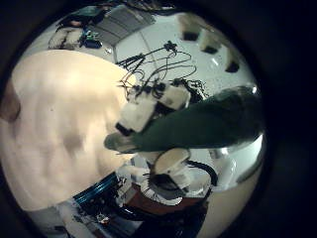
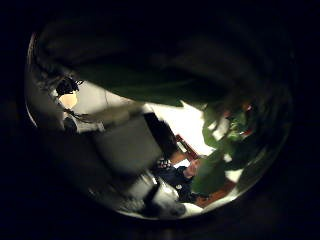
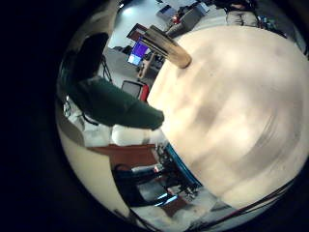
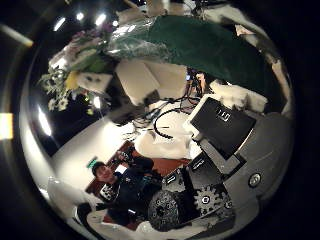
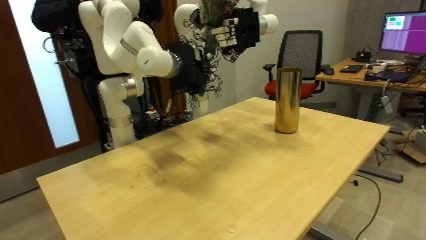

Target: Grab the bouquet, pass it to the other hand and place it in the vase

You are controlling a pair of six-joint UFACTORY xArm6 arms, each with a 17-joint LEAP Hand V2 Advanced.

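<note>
The tall gold vase (image 5: 286, 98) stands upright on the wooden table (image 5: 187, 175) near its far edge. Both hands (image 5: 244, 24) are close together high above the table's far side, away from the vase. The bouquet has a dark green wrap (image 4: 200, 45) and pale flowers (image 4: 75, 60). In the left little finger side palm view the right hand (image 1: 158, 129) is curled round the narrow end of the wrap (image 1: 213, 117). In the right thumb side palm view white fingers (image 4: 150, 78) of the left hand are open beside the wrap, nearer the flowers.
A black office chair (image 5: 304, 52) and a desk with a monitor (image 5: 402, 30) stand behind the table's far side. The vase (image 3: 164, 46) and the table top (image 3: 232, 116) also show in the right little finger side palm view.
</note>
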